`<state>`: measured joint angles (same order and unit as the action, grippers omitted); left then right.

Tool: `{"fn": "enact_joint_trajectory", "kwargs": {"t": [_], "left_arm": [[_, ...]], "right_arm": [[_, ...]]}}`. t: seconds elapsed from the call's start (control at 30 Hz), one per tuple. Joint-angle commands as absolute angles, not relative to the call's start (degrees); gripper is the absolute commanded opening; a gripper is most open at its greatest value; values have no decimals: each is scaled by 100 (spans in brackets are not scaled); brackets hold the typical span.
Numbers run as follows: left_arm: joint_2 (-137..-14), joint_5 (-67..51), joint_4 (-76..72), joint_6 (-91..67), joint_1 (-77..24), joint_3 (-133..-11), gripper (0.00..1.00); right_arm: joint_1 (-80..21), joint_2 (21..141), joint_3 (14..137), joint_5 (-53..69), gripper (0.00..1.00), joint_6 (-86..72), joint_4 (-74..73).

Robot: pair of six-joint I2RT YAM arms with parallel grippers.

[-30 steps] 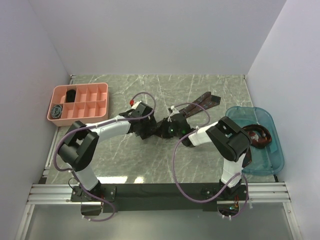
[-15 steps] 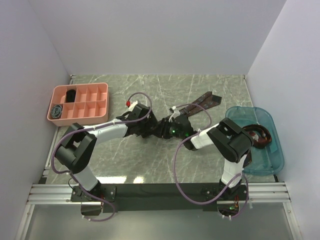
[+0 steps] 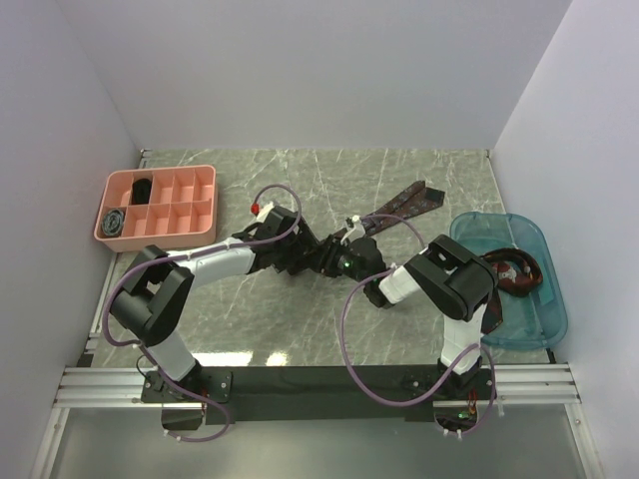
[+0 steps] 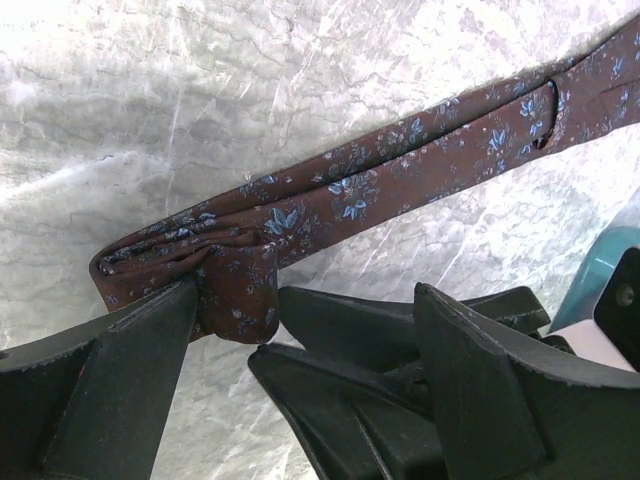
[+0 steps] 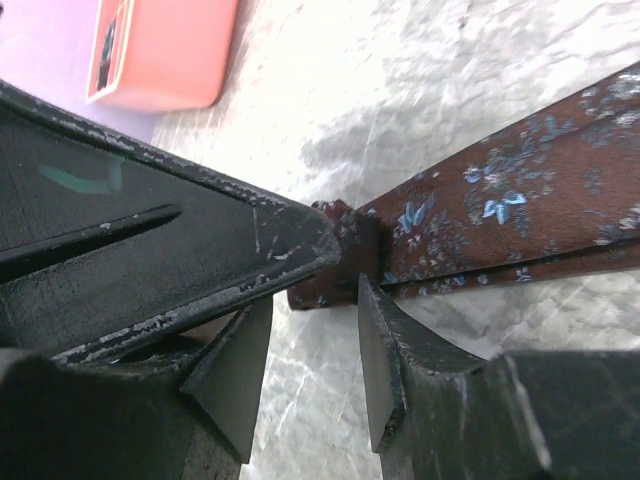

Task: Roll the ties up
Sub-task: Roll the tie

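Note:
A dark brown-maroon tie [image 3: 404, 205] with blue flowers lies as a strip from the table's middle to its wide end at the back right. Its near end is folded into a small loop [image 4: 232, 292]. My left gripper [image 3: 306, 253] is open wide [image 4: 300, 292]; the loop touches the inner side of its left finger [image 4: 130, 370]. My right gripper [image 3: 335, 257] is open [image 5: 313, 292], its tips at the folded end [image 5: 345, 255], with both fingertips between my left jaws. Another dark patterned tie [image 3: 517, 273] lies in the blue tray [image 3: 539, 319].
A pink divided organiser [image 3: 190, 205] stands at the back left, with a grey-blue coil [image 3: 115, 222] and a black coil [image 3: 143, 188] in its cells. It also shows in the right wrist view [image 5: 165, 50]. Purple cables arch over both arms.
My left gripper has opened wider by my right gripper at the tie's folded end. The tie's strip has shifted slightly towards the back.

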<state>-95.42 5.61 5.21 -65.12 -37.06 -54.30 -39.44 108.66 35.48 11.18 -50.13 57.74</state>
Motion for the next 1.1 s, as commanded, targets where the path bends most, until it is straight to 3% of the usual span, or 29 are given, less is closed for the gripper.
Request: {"fn": "enact_joint_trajectory", "kwargs": {"t": [0.0, 0.3, 0.4, 0.53, 0.6, 1.07], "left_arm": [[-9615, 351, 764, -6618, -3779, -5396, 95], [-9668, 352, 888, -6601, -3788, -5511, 94], [-9659, 360, 879, -6592, -3788, -5493, 95], [-9607, 360, 844, -6601, -3779, -5449, 95], [-9484, 395, 826, -6600, -3779, -5397, 96], [-7999, 1046, 572, -6653, -3612, -4378, 96]], "right_arm": [[-3990, 10846, 3498, 432, 46, -5203, 6232], [-4043, 11153, 3806, 545, 38, -5203, 6003], [-4034, 11180, 3744, 369, 28, -5256, 5871], [-3938, 11311, 3630, 316, 6, -5518, 5661], [-3859, 11407, 3612, 316, 1, -5633, 5520], [-3551, 11628, 3709, 580, 0, -5880, 4685]]}}
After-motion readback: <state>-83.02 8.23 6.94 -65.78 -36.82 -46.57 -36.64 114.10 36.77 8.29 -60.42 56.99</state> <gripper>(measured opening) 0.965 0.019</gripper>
